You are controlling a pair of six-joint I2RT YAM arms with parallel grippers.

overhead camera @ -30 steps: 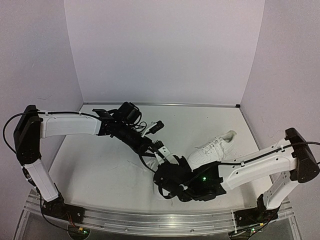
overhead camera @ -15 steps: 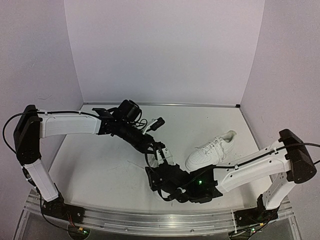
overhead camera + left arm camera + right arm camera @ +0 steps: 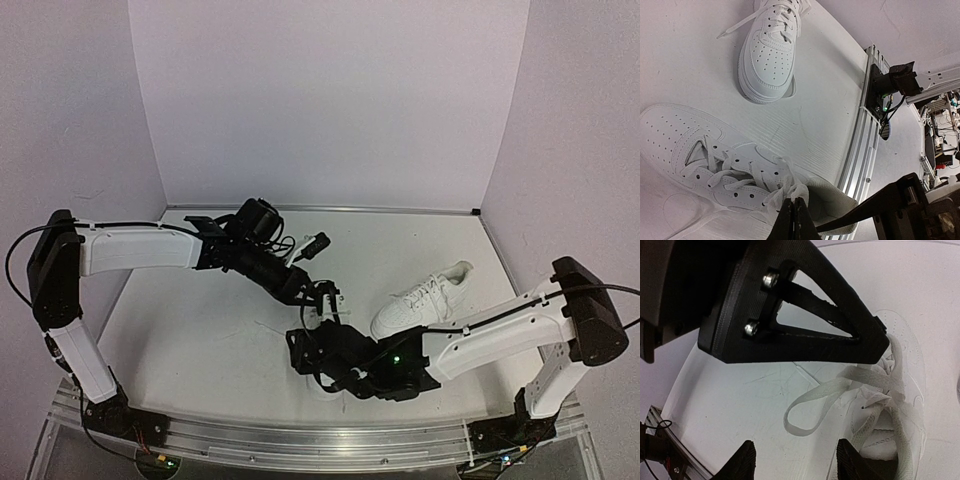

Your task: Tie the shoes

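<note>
Left pincer (image 3: 794,207) is clamping right down on the lace (image 3: 790,187), fingertips pressed flat together, and it is pinching a bunched bit of it at the top of the near shoe (image 3: 705,150), just by the mouth. Right pincer (image 3: 796,450) is hovering close beside that same shoe with its jaws standing well apart and nothing between them. It is gripping nothing at all.

The near shoe is sitting upright on its sole, with the lacing running loosely through the eyelets. From the right wrist, a loop (image 3: 807,412) of flat lace is curling out from the shoe's side over the table (image 3: 820,115), just ahead of the open fingers. From above, the shoe is hiding almost completely under the right arm (image 3: 480,335).

The far shoe (image 3: 771,55) is resting apart from the near shoe, off to its right and farther from the arm bases, not touching it. It is pointing its toe toward the near shoe, and one lace end is trailing out beside it.

The left arm (image 3: 140,250) is reaching down to the near shoe from the left, while the right arm is stretching across low from the right, so the two pincers are meeting over it. On the near shoe's base side, the rail (image 3: 862,135) is running along the table edge.
</note>
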